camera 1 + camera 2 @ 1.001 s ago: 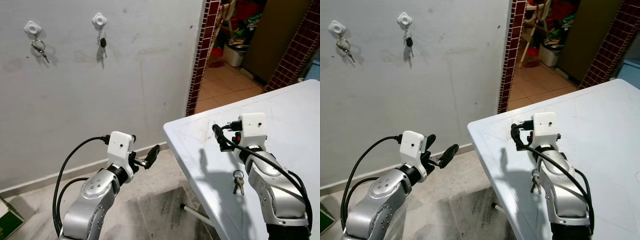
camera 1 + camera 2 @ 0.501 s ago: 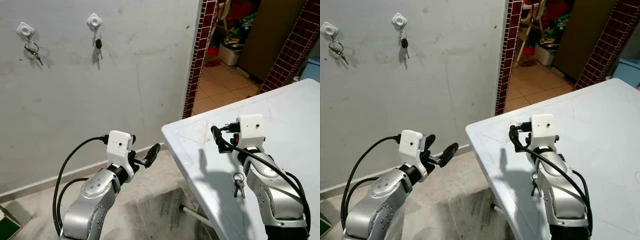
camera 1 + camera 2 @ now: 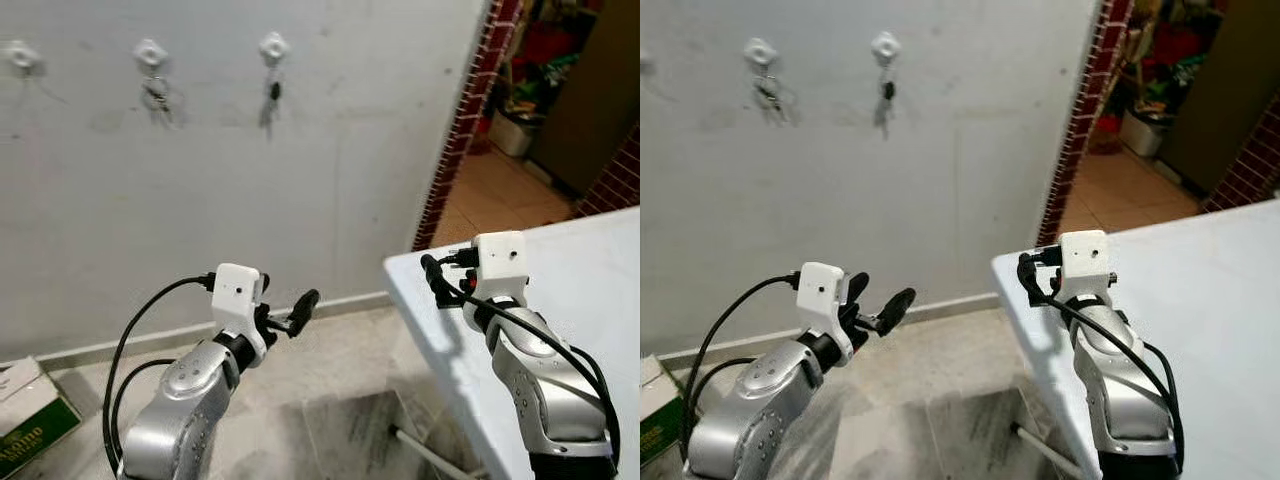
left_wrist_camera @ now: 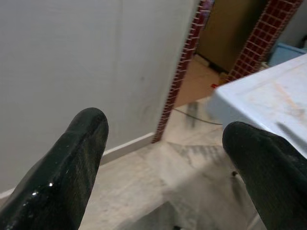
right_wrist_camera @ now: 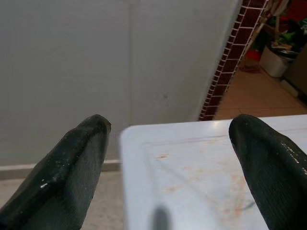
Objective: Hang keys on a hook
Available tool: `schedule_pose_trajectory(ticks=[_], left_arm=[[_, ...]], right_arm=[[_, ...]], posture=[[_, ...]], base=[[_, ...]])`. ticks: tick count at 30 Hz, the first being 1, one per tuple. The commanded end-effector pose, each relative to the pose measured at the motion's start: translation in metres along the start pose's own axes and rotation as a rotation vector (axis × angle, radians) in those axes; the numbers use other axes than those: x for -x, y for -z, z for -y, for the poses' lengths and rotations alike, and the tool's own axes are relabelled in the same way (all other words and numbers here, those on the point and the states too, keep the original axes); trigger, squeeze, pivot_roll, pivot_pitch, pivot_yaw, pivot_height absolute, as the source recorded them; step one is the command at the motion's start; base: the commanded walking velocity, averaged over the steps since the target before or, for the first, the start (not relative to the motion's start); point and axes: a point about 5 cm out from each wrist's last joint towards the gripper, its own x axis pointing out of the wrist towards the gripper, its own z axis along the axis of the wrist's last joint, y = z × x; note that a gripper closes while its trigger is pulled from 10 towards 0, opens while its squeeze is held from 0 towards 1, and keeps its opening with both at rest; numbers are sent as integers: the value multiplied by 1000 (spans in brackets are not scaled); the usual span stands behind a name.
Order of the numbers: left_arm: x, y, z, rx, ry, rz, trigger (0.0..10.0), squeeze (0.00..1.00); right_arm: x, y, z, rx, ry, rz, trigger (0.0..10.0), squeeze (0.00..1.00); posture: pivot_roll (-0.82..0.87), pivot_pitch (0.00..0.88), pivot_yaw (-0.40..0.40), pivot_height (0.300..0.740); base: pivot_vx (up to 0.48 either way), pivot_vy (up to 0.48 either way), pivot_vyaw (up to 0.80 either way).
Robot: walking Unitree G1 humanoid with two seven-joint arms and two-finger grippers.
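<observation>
Both my arms are raised in front of me, fingers spread and holding nothing, facing the grey wall (image 3: 330,150) with its hooks.

My left gripper (image 3: 290,318) hangs over the floor, arm bent at the elbow, its black fingers (image 4: 72,163) wide apart. My right gripper (image 5: 168,158) reaches out over the corner of the white table (image 3: 600,280), forearm angled up and jaws likewise open. High on the wall, one bunch of keys (image 3: 155,95) hangs from a white hook (image 3: 149,52), and a second key (image 3: 273,90) hangs from the next hook (image 3: 272,46); a third hook (image 3: 20,54) sits further left. Since half a second ago my view has swung left: the hooks now sit nearer the middle, the brick doorway (image 3: 465,110) has slid right, and the keys that lay on the table by my right arm are out of sight. A cardboard box (image 3: 35,415) sits on the floor.
</observation>
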Motion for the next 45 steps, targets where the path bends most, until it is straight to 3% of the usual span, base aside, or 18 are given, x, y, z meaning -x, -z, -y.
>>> schedule_pose_trajectory(ticks=[1,17,27,45], left_arm=[[-2,-4,6,-6,22,9,10000,0],[-3,-5,6,-13,23,11,10000,0],[-5,-8,5,-29,28,28,10000,0],[-12,-11,4,-33,1,51,10000,0]], right_arm=[[-1,0,4,3,14,-2,10000,0],[-4,-2,4,0,21,4,10000,0],[-6,-3,4,1,23,10,10000,0],[-10,-17,4,35,26,50,10000,0]], posture=[[-41,0,-2,740],[-39,0,4,740],[-37,0,5,740],[-49,0,-3,740]], base=[[0,337,0],[0,335,0],[0,0,0],[0,0,-770]])
